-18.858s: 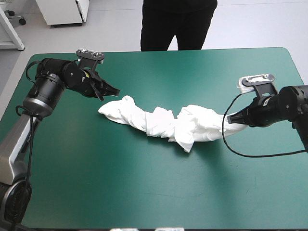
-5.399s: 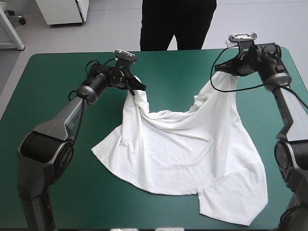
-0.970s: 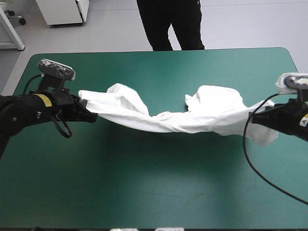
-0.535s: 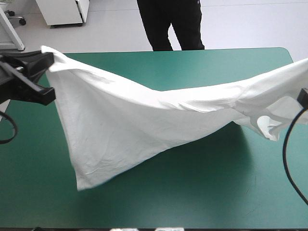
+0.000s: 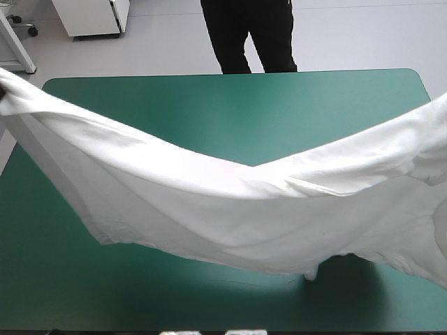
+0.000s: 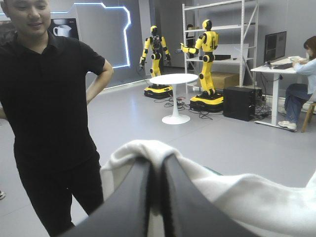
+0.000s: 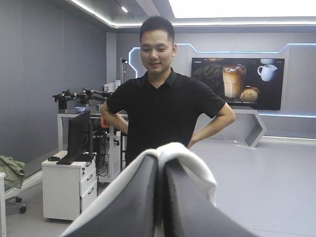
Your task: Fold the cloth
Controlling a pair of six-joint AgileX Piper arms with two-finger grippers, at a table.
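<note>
High view: holds the T-shirt (image 5: 230,209) spread wide in the air above the teal-green surface (image 5: 230,105), sagging in the middle. Grips one end with the left hand (image 6: 157,163), clenched, and the other with the right hand (image 7: 160,165), clenched too. May slip out if stretched harder; may land wrinkled if lowered unevenly.

a robotics lab or workshop hall: ahead of the left gripper (image 6: 157,165) stand a metal shelving rack (image 6: 183,29), a monitor (image 6: 274,45) on a desk (image 6: 276,69) and a computer tower (image 6: 239,102) on bare grey floor (image 6: 237,143); ahead of the right gripper (image 7: 160,160), a second monitor (image 7: 79,132) on a white cabinet (image 7: 64,190).
</note>
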